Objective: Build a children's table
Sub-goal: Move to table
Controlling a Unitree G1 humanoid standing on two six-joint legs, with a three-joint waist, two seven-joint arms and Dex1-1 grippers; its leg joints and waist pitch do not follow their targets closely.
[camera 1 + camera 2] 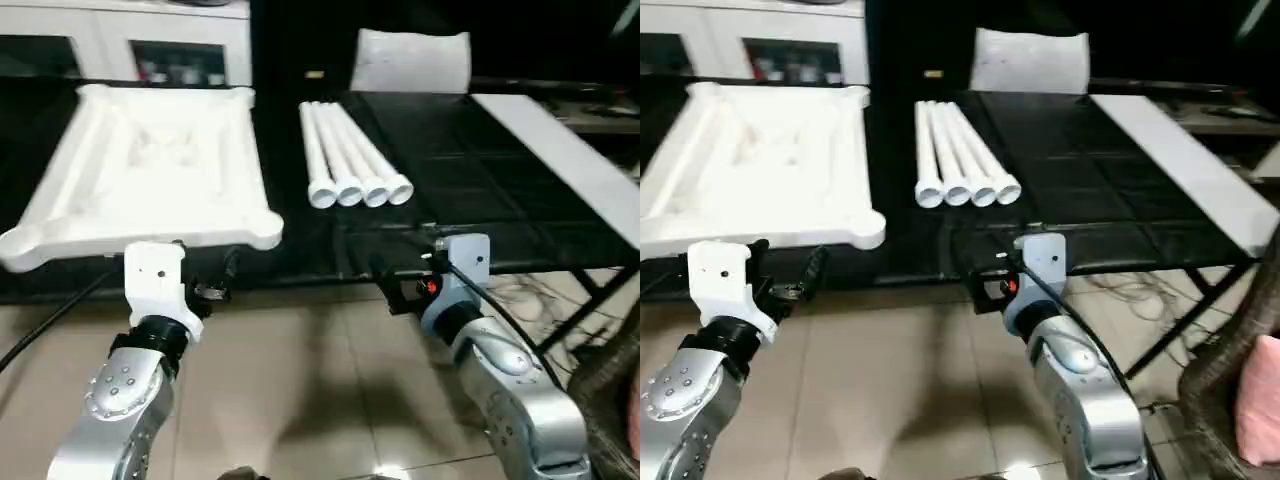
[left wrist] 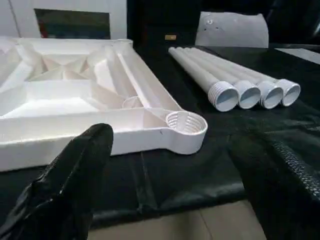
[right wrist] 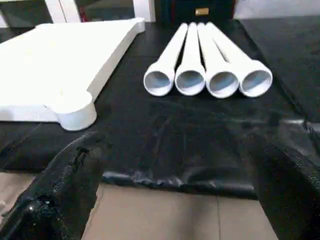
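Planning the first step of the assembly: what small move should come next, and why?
Probably reach the right gripper forward to the nearest leg. Its fingers are open, all four legs lie loose side by side, and the upturned tabletop shows an empty corner socket.

Tabletop (image 1: 160,170) on worktop (image 1: 480,160), our left side, underside up. Four legs (image 1: 352,155) side by side just right of it, touching, open ends toward us. Bag (image 1: 411,62) behind legs, cabinet (image 1: 150,40) behind tabletop. Our left tool (image 2: 165,200) before tabletop's near edge, right tool (image 3: 175,200) before legs, both short of worktop's edge.
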